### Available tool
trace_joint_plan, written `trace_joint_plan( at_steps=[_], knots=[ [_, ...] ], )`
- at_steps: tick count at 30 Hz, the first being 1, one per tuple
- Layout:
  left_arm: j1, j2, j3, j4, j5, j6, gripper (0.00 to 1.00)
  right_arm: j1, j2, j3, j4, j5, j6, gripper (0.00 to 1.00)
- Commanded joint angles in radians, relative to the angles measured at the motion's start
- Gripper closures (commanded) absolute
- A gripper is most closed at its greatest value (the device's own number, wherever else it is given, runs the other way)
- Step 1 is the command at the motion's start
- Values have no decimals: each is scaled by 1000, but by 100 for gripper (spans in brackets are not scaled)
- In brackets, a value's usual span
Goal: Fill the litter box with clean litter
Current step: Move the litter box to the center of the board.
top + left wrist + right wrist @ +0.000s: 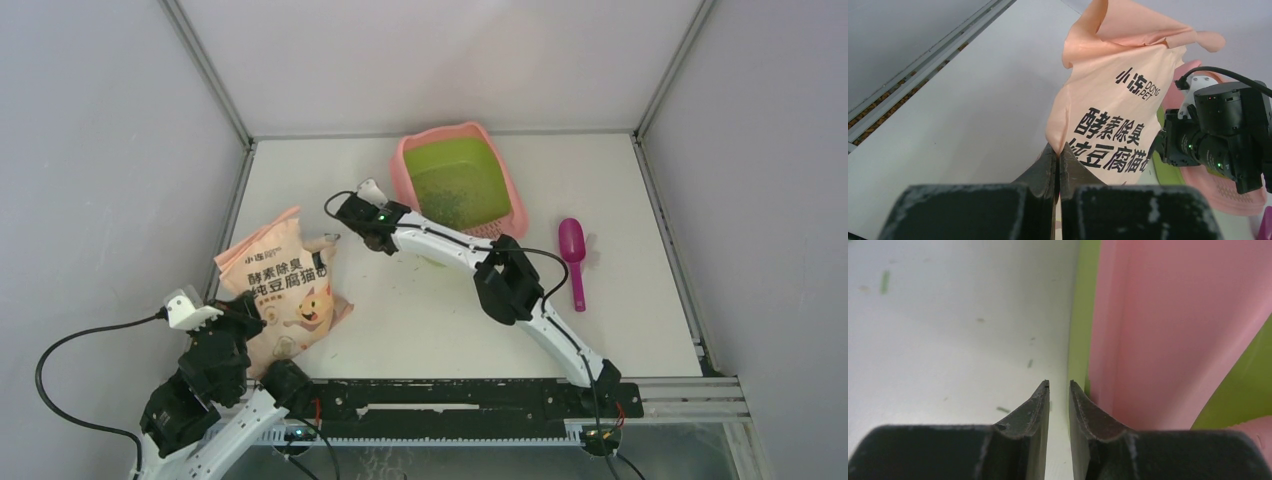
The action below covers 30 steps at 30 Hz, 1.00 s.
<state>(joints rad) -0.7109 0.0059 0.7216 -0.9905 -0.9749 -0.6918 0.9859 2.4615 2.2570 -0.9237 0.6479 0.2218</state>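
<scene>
My left gripper (pixel 1058 150) is pinched tight on the bag (pixel 280 280), its jaws closed on a fold of the peach film at the bag's edge. In the left wrist view the bag stands up from that pinch, its torn mouth at the far end hanging open and curled. From above, the bag lies at the left of the table (pixel 430 330), near the left arm's base, printed face up.

The litter box (pixel 450 158) sits toward the back of the table, right of centre. A thin scatter of litter (pixel 455 205) shows as dark specks on the green basin, mostly toward the pink grid at the near end.

My right gripper (pixel 1059 385) reaches across to the box's near left corner. Its jaws stand only a narrow slit apart, and I see bare table through the gap, so nothing is held. The right fingertip is just beside the box's green wall; I cannot tell whether it touches. A few stray granules lie on the table close to it.

The scoop (pixel 573 250) lies flat to the right of the box, apart from both arms.
</scene>
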Motion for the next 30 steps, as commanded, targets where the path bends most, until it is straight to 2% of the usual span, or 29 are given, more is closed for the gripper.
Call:
trace_joint_plan(
  at_steps=[1,9,20,30],
  knots=[
    [3,-231,50,110,-26,-15,100,-56,-7,-20,21,96,-24,73],
    [3,-232,53,119,-15,0,100,-166,-37,-61,70,107,-59,74],
    [3,-230,44,151,0,25,100,-308,-22,-36,142,78,-106,74],
    [4,-230,-11,220,45,35,100,-364,-40,-77,189,65,-116,74]
  ],
)
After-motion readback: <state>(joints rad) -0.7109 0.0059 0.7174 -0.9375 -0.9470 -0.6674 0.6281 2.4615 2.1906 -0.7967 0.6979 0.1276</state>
